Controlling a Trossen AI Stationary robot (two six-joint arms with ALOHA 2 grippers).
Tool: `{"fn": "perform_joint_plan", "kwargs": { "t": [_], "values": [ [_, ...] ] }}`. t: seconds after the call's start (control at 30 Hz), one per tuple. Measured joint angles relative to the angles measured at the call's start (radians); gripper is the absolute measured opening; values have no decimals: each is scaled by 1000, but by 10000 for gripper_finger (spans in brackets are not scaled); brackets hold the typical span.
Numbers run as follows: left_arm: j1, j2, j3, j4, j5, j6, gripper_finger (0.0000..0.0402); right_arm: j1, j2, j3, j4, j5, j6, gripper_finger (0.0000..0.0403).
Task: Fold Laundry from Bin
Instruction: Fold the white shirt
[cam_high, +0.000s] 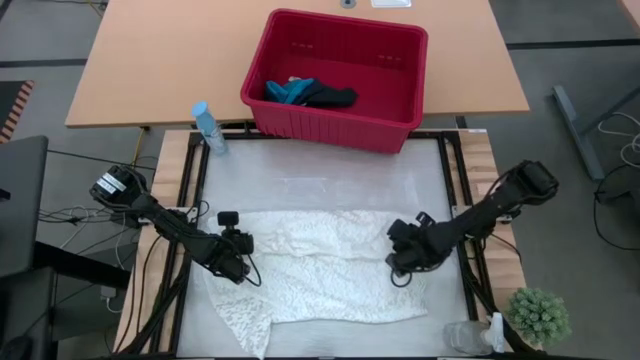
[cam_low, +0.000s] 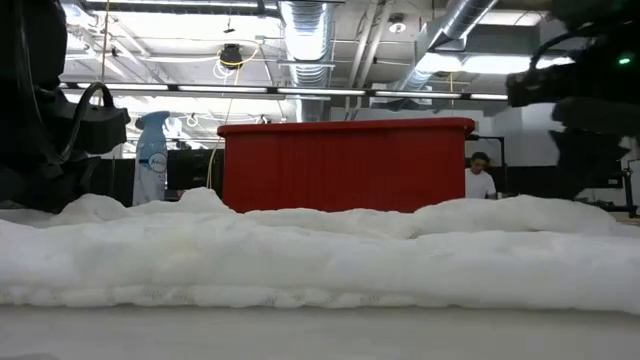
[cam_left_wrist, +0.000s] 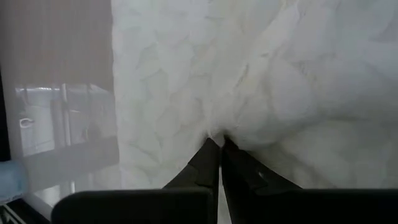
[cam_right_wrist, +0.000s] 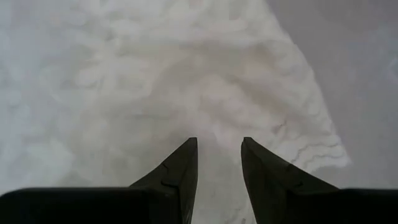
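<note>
Down on the work mat (cam_high: 330, 180), the big white lacy cloth (cam_high: 320, 270) is laid out mostly flat, which makes sense since it needs to be spread before any fold can happen. One corner trails off toward the near left edge, so it's not squared up yet.

The left gripper (cam_high: 238, 262) sits at the cloth's left edge, and the left wrist view shows its fingers pressed tight together with a pinch of fabric bunched right at the tips (cam_left_wrist: 216, 142), so I'd say it's got that edge clamped. The right gripper (cam_high: 405, 262) is low over the right side of the cloth, with its jaws standing narrowly apart and cloth lying between and under them (cam_right_wrist: 217, 149); looks like it's lined up for a grab but hasn't closed.

My guess is both arms are going for opposite edges so they can lift and fold it over together.

The red bin (cam_high: 412, 75) sits at the far side, well away from the cloth, with the teal piece (cam_high: 288, 92) and the dark piece (cam_high: 332, 97) in it. A blue bottle (cam_high: 208, 127) stands just left of the bin.
</note>
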Motion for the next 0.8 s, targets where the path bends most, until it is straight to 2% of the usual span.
{"fn": "perform_joint_plan", "kwargs": {
  "t": [0.13, 0.37, 0.47, 0.6, 0.67, 0.8],
  "values": [
    [0, 1, -1, 4, -10, 9, 0, 8, 4, -37, -1, -14, 53, 146],
    [0, 1, -1, 3, -9, 9, 0, -45, 20, -113, -32, -56, 157, 119],
    [0, 2, -1, -2, -7, 24, 0, -59, 18, -113, -72, -42, 173, 111],
    [0, 2, -1, -4, -6, 36, 0, -46, -34, -98, -85, 78, 109, 109],
    [0, 2, -1, -4, -5, 30, 0, -13, -81, -82, -31, 135, 20, 109],
    [0, 2, -1, -4, -1, 27, 0, 77, -147, -78, 117, 98, -253, 109]
  ]
}}
